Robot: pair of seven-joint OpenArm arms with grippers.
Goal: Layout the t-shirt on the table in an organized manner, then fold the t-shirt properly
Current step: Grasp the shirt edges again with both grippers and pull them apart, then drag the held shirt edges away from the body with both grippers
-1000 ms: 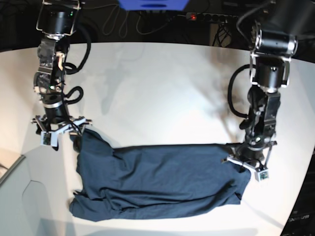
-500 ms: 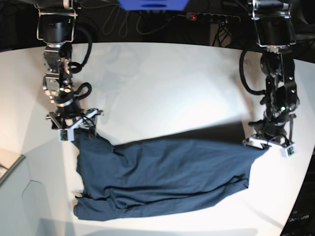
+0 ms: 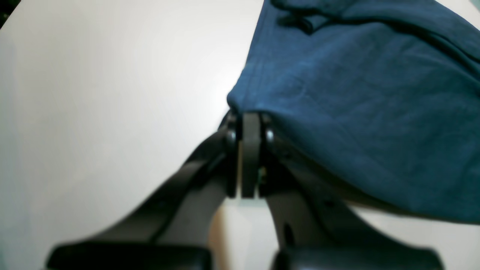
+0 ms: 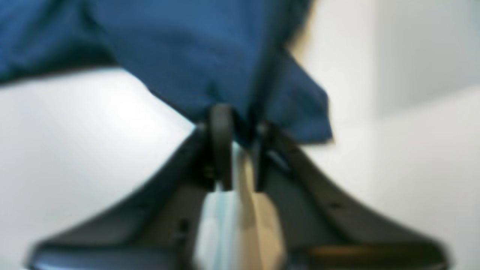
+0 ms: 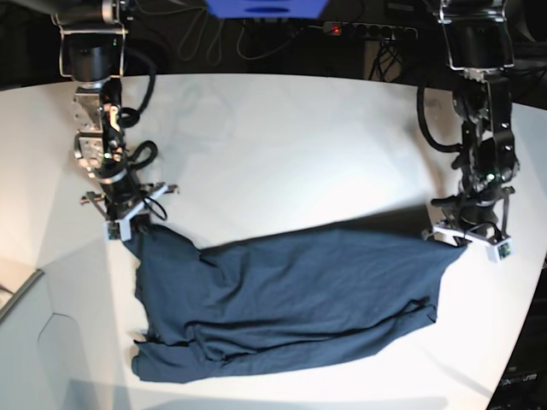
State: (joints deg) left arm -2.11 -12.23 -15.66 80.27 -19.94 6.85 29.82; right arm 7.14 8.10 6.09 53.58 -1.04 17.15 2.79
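Currently in layout step: left gripper (image 3: 250, 123) pinches a raised corner of the t-shirt (image 5: 282, 299), right gripper is still closing on the cloth near the desk (image 5: 282, 145). Next probably: lower it flat, tension even, then release.

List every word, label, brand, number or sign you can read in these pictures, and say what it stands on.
None can be read.
t-shirt: plain dark blue cloth, no print visible in any view.
table: bare white top, no markings.
power strip behind the table: one red light, any lettering too small to read.
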